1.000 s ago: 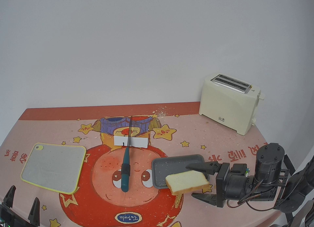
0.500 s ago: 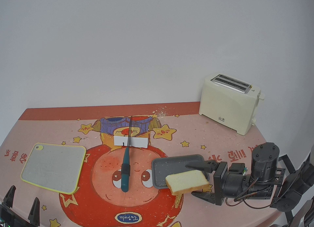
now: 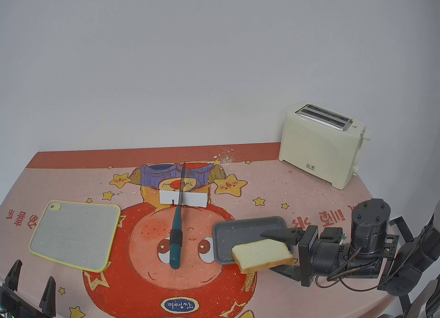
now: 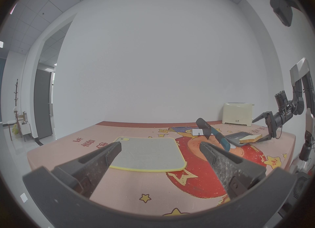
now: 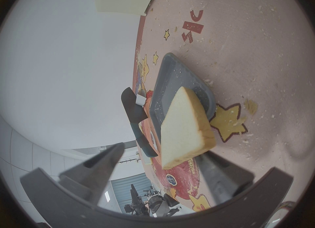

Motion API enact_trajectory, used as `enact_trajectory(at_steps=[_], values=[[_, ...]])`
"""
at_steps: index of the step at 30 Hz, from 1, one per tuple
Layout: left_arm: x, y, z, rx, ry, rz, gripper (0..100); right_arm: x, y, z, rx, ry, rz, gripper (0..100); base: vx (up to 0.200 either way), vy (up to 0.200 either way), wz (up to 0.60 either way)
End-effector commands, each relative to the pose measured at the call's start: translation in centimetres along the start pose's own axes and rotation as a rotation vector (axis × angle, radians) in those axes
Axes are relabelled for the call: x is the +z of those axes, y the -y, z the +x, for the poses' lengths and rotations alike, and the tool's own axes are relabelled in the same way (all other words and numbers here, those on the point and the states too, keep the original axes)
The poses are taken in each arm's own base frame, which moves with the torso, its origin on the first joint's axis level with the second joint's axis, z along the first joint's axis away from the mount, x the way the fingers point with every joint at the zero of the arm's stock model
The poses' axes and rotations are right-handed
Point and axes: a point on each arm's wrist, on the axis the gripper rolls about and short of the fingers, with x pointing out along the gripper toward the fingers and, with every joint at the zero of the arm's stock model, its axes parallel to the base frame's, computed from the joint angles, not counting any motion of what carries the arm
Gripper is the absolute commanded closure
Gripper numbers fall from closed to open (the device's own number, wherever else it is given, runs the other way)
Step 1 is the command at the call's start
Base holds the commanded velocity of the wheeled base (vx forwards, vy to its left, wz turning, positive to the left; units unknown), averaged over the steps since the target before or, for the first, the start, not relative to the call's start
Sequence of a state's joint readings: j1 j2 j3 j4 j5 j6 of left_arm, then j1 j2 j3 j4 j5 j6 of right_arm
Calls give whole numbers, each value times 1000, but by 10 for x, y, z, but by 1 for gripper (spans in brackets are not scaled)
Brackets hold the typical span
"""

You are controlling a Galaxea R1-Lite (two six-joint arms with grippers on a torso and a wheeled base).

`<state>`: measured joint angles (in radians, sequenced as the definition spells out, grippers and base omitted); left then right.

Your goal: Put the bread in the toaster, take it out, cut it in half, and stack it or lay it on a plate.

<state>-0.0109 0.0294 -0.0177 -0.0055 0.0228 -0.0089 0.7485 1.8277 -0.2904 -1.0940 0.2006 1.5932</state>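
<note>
While the bread (image 3: 262,254) is leaning on the tray (image 3: 229,241) rim between the spread jaws of the right gripper (image 3: 270,251) in the head view, the left gripper (image 4: 160,154) is hanging with jaws agape in the left wrist view, and the right wrist view is suggesting a light, squashy slice wanting a gentle pinch across its flat faces.

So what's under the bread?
The bread lies across the near rim of the grey tray, its near end over the tablecloth. It covers that bit of rim and cloth, and hides the tip of one finger of the open right gripper, so contact there cannot be told.
</note>
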Motion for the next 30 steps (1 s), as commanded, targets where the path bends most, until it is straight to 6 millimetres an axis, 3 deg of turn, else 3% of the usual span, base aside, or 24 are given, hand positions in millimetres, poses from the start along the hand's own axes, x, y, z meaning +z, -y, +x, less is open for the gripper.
enact_trajectory(at_steps=[1, 14, 17, 20, 26, 30], values=[[-5, 0, 1, 1, -18, 0, 0, -1, 5, 2, -27, -7, 1, 100, 0, 0, 0], [-5, 0, 1, 1, -17, -1, 0, -4, 12, 5, -61, -13, -15, 100, 0, 0, 0], [-5, 0, 1, 1, -17, -1, 0, -4, 2, -3, -12, -4, -77, 100, 0, 0, 0], [-5, 0, 1, 1, -17, -1, 0, -10, -21, -29, 95, 2, -225, 100, 0, 0, 0], [-5, 0, 1, 1, -17, -1, 0, -12, -48, -52, 84, 21, -351, 100, 0, 0, 0], [-5, 0, 1, 1, -18, -1, 0, -8, -62, -74, 91, 67, -534, 100, 0, 0, 0]])
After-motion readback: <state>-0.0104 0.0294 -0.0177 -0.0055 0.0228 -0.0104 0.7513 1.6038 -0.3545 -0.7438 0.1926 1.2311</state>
